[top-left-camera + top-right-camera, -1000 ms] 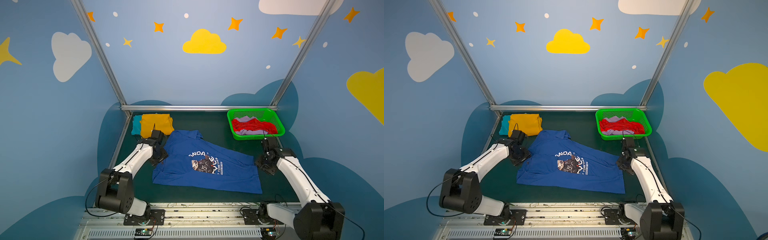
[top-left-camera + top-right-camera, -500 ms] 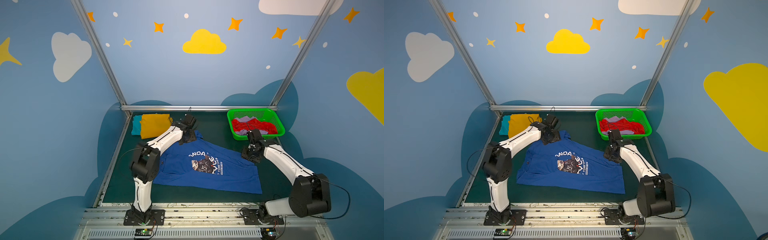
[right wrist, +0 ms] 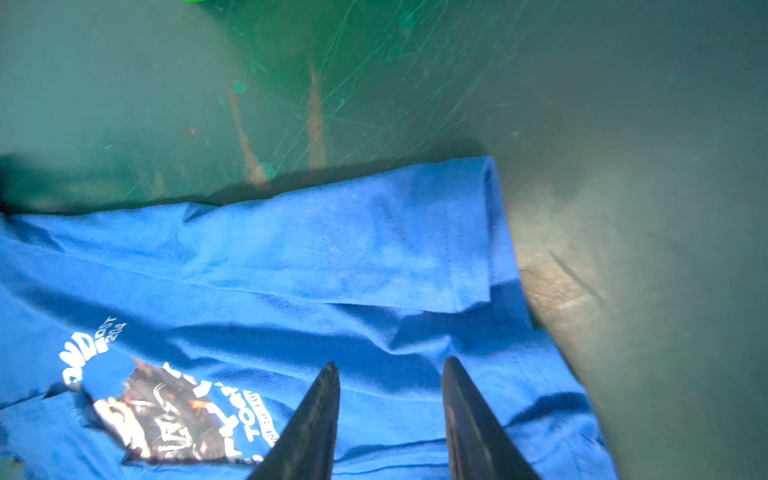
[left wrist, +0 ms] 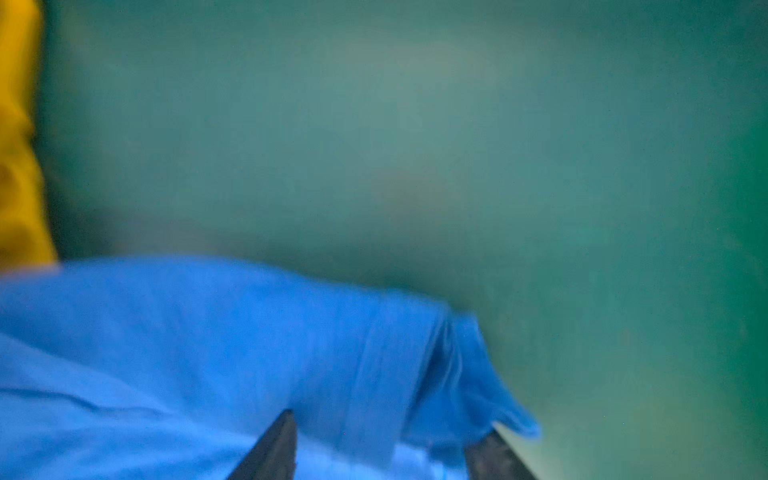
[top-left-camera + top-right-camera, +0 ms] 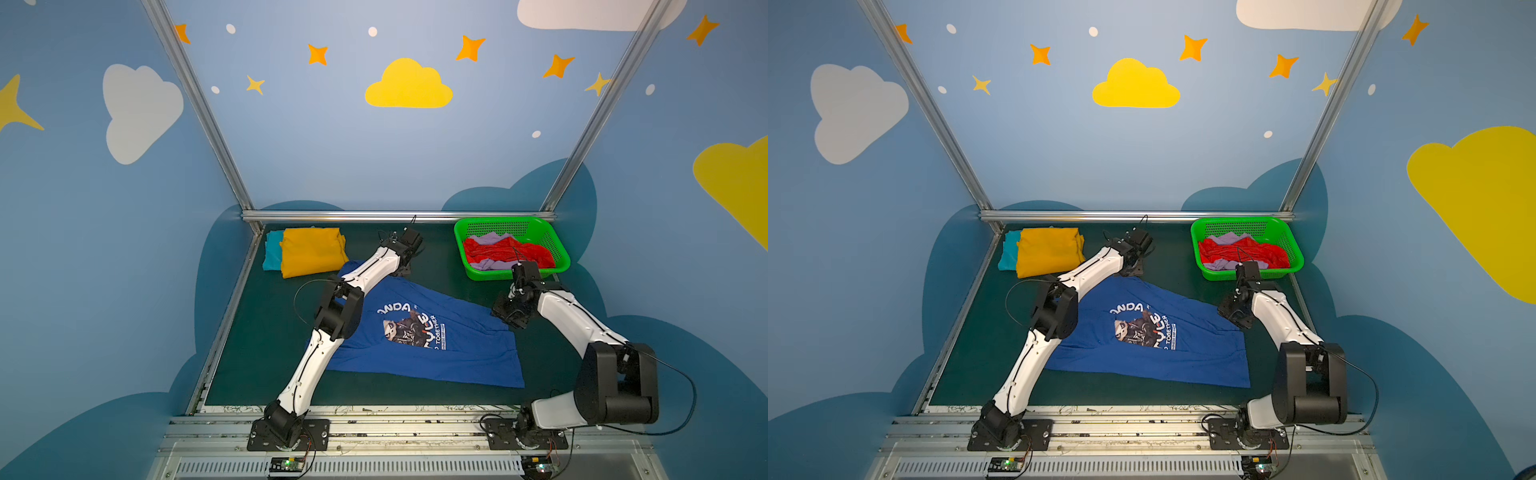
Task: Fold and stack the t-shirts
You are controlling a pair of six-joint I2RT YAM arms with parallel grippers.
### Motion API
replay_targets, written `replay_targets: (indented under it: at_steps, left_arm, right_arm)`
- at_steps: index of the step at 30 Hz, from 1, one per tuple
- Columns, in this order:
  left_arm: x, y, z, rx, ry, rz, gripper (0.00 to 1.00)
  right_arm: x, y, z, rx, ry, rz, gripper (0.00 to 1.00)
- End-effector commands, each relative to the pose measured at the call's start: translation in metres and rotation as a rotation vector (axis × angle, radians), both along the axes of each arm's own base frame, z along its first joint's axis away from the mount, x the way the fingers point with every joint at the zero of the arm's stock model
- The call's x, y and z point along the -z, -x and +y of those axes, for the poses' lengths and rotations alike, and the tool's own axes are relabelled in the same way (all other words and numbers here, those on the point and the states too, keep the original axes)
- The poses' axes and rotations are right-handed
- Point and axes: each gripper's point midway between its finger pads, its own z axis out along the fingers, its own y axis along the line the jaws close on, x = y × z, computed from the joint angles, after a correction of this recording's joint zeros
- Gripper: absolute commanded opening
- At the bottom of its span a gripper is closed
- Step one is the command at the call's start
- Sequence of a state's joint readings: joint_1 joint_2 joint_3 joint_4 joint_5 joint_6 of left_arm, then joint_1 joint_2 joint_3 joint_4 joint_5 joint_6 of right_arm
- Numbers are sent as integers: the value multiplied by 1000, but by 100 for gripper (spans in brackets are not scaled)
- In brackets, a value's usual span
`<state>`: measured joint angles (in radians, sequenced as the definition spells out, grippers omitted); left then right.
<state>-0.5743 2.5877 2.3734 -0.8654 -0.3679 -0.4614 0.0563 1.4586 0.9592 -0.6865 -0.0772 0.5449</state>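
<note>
Royal blue panda t-shirt (image 5: 436, 345) lies spread print-up on the centre of the green mat (image 5: 257, 340). The left gripper (image 4: 388, 422) at its far edge and the right gripper (image 3: 390, 361) near its bottom hem stand part-open, gripping nothing, apparently positioning for a fold.

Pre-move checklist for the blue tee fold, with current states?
1. Blue tee flat, print up: ok.
2. Left hand grip on the blue tee: not yet, still part-open; cloth lies between its jaws.
3. Right hand open, holding nothing: ok.
4. Stack tidy: ok, yellow tee folded on teal tee.
5. Red tee and lilac tee inside the basket: ok.
</note>
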Motion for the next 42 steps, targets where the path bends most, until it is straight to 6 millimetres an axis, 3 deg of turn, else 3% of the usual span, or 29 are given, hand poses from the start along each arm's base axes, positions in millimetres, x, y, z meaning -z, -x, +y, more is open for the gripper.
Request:
replay_targets:
  at_steps: [1,4,9,13,17,21,26,28,30,34,42]
  left_arm:
    - [5,5,24,0,-182,37,54]
    - [5,2,22,0,-172,27,33]
    - [-15,-5,23,-20,-137,-18,4]
    - [-47,-15,28,-26,-101,-76,4]
    - [-81,-25,39,-42,-56,-134,4]
    - [-106,-32,47,-54,-13,-177,4]
    - [-123,-36,49,-56,17,-206,4]
    - [-127,-37,46,-50,25,-215,4]
    - [-131,-38,46,-47,29,-221,4]
    - [-136,-41,47,-46,30,-239,4]
    - [-133,-43,48,-45,18,-238,4]
  right_arm:
    - [6,-2,0,1,-24,15,41]
    - [11,-6,0,6,-37,31,40]
    - [17,-10,3,0,-52,59,41]
    - [26,-10,7,0,-70,97,50]
    - [36,-8,7,10,-74,134,52]
    - [43,-11,6,17,-71,153,45]
    - [53,-15,5,33,-64,189,43]
    - [55,-18,3,41,-58,199,25]
    - [52,-23,1,49,-56,177,9]
    - [31,-37,-7,66,-45,117,1]
    - [-12,-71,-25,91,-35,4,0]
